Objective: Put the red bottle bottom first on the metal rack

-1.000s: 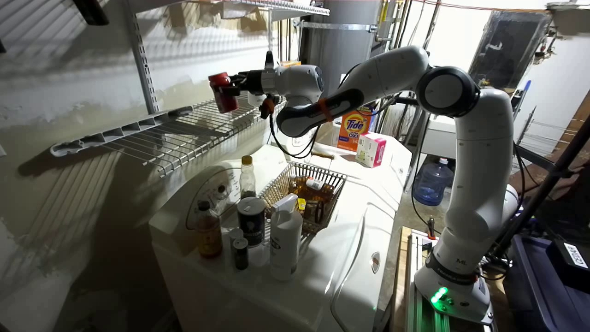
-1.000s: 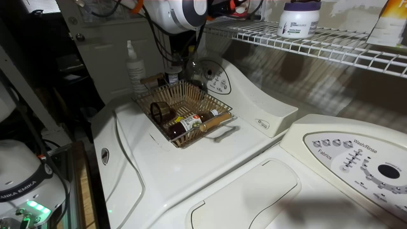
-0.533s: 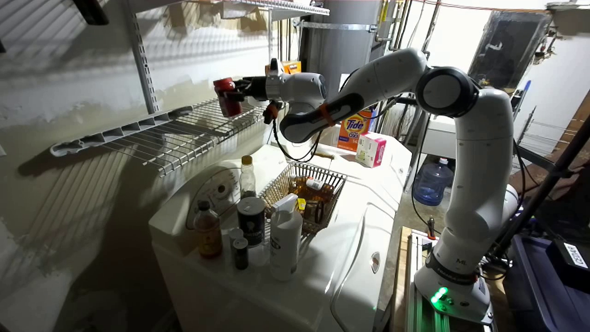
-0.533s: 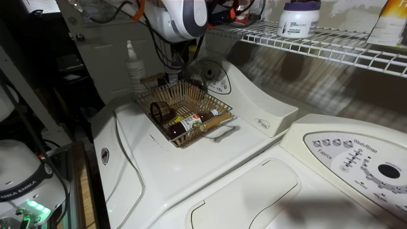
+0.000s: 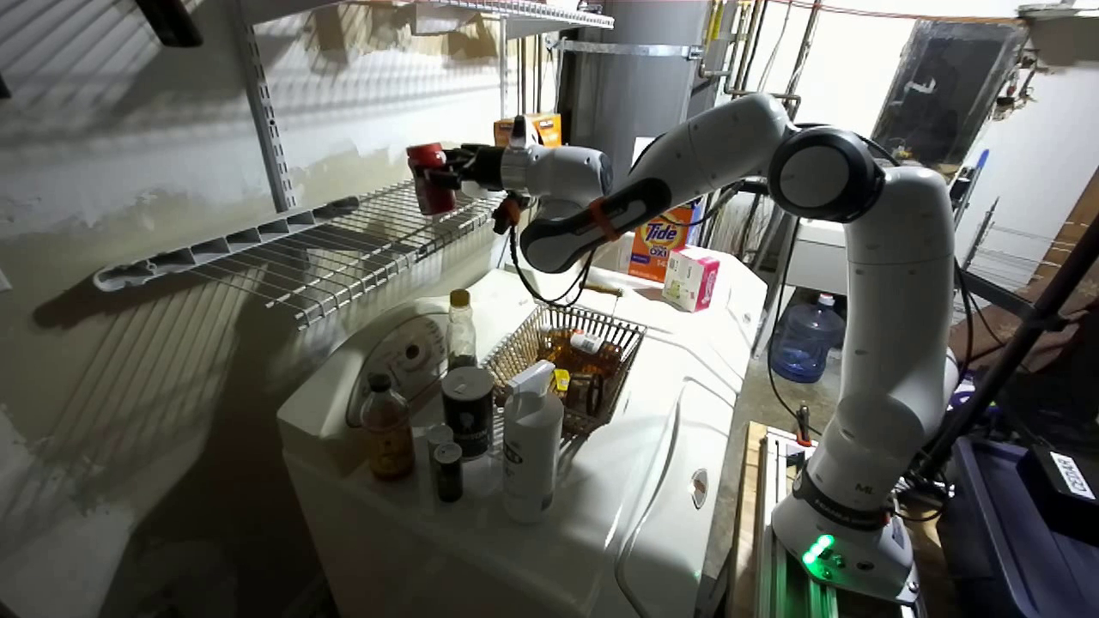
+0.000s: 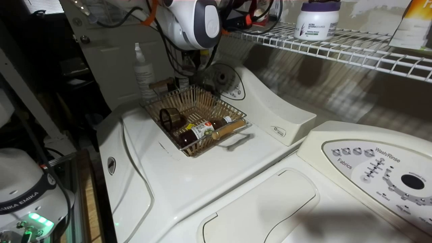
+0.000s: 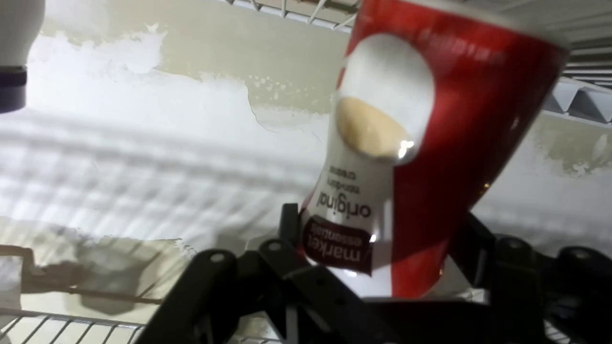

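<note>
The red bottle has a pale label and is held above or at the metal rack, its lower end downward and its top leaning slightly away from the arm. Whether its base touches the wires I cannot tell. My gripper is shut on it, a black finger against each side. The wrist picture is inverted, so the red bottle appears there with its base uppermost. In an exterior view the red bottle shows only in part behind cables, near the far end of the metal rack.
A white jar with a purple lid and an orange box stand on the rack. A long grey plastic piece lies along its wall side. Below are a basket and several bottles, among them a white spray bottle.
My gripper and the bottle have shifted back toward the arm's base and a little lower. The bottle stands more upright than a second ago. The grip is unchanged.
</note>
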